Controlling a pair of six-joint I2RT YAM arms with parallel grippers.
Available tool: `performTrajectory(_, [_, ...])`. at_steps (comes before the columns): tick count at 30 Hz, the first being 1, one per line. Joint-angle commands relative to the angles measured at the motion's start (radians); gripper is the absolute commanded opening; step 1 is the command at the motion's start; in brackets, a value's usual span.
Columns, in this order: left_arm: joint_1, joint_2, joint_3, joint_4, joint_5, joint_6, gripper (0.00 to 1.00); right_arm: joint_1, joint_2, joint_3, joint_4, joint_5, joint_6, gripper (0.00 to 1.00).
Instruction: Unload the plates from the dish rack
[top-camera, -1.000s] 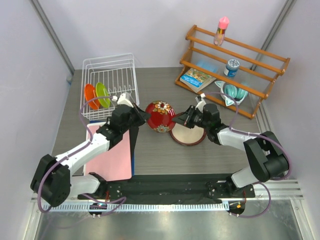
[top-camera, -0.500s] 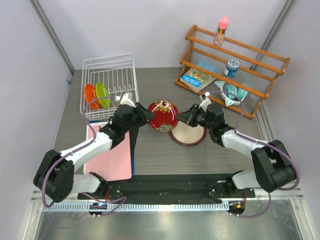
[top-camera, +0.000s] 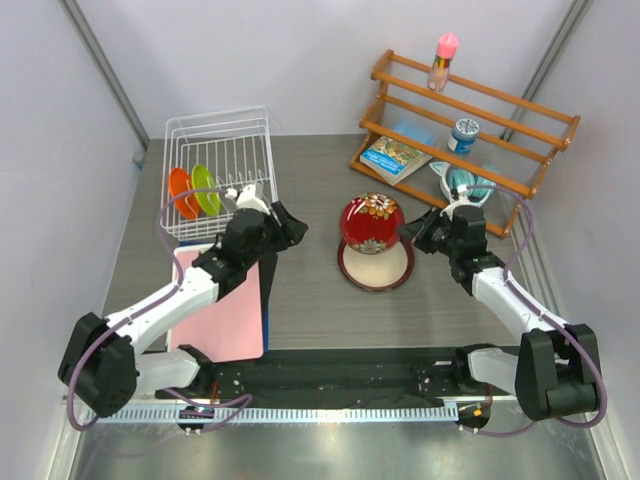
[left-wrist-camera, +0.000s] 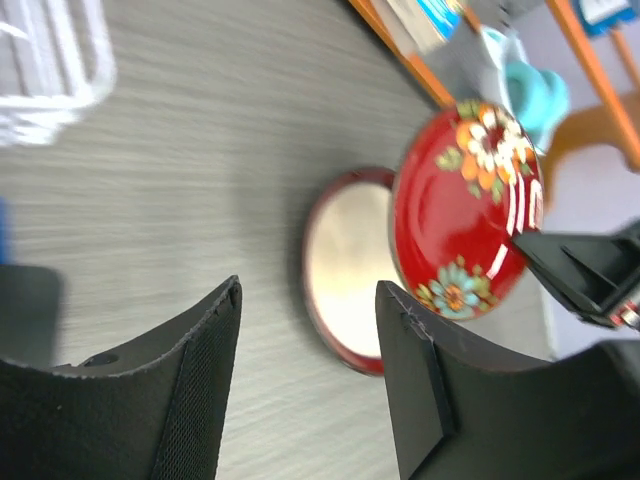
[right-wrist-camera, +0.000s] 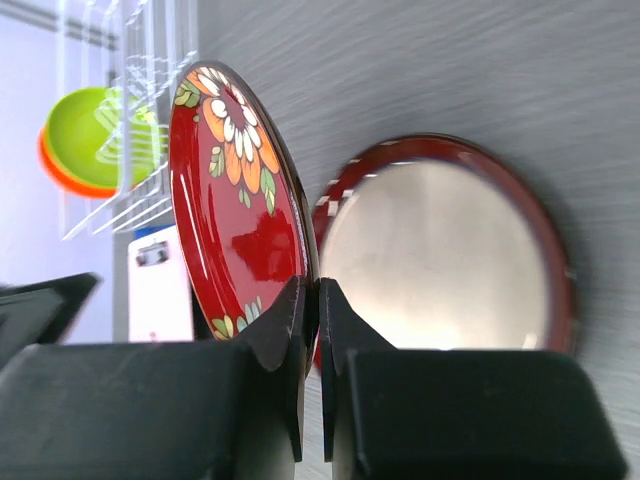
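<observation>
Right wrist view, item one: dark red floral plate (right-wrist-camera: 235, 200), held on edge, its rim pinched in my right gripper (right-wrist-camera: 311, 295), over the cream plate (right-wrist-camera: 440, 260) that lies flat on the table (top-camera: 310, 300). I judge it glazed ceramic: stiff, slick, breakable, and heavy enough for a rim pinch that it may swing in the grip. The hold belongs on the rim, where I have it. Item two: my left gripper (left-wrist-camera: 308, 290), fingers spread with nothing between them, near the dish rack (top-camera: 222, 128). Item three: lime green plate (top-camera: 207, 188) and orange plate (top-camera: 180, 192), upright at the rack's left end; each wants taking by its top rim. Not legible: whether the red plate's lower edge touches the cream one; how deep the pinch reaches; most of the orange plate, behind the green.
</observation>
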Motion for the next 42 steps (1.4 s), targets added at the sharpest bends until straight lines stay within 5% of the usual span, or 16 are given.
performTrajectory(1, [-0.001,-0.072,0.088,-0.159,-0.199,0.130,0.57,-0.035,-0.032,0.001,-0.031,-0.027,-0.032,0.01])
performTrajectory(11, [-0.001,-0.239,0.103,-0.365,-0.591,0.261,0.75,-0.047,0.051,0.012,-0.154,0.014,-0.051,0.01])
performTrajectory(18, [-0.001,-0.335,0.069,-0.380,-0.657,0.288,0.93,-0.053,0.123,0.003,-0.128,0.019,-0.054,0.01])
performTrajectory(26, [-0.001,-0.372,0.060,-0.385,-0.680,0.301,0.96,-0.053,0.204,-0.011,-0.086,-0.003,-0.039,0.01])
performTrajectory(31, [0.001,-0.364,0.077,-0.393,-0.686,0.311,0.97,-0.055,0.189,-0.005,-0.145,0.016,-0.038,0.30])
performTrajectory(34, [-0.001,-0.350,0.075,-0.380,-0.715,0.327,0.99,-0.055,0.134,-0.006,-0.200,0.068,-0.046,0.34])
performTrajectory(38, [-0.001,-0.324,0.088,-0.367,-0.747,0.345,0.99,-0.053,0.079,0.006,-0.256,0.081,-0.057,0.68])
performTrajectory(42, [0.008,-0.272,0.111,-0.351,-0.871,0.363,0.99,-0.055,-0.004,0.046,-0.321,0.147,-0.092,0.73])
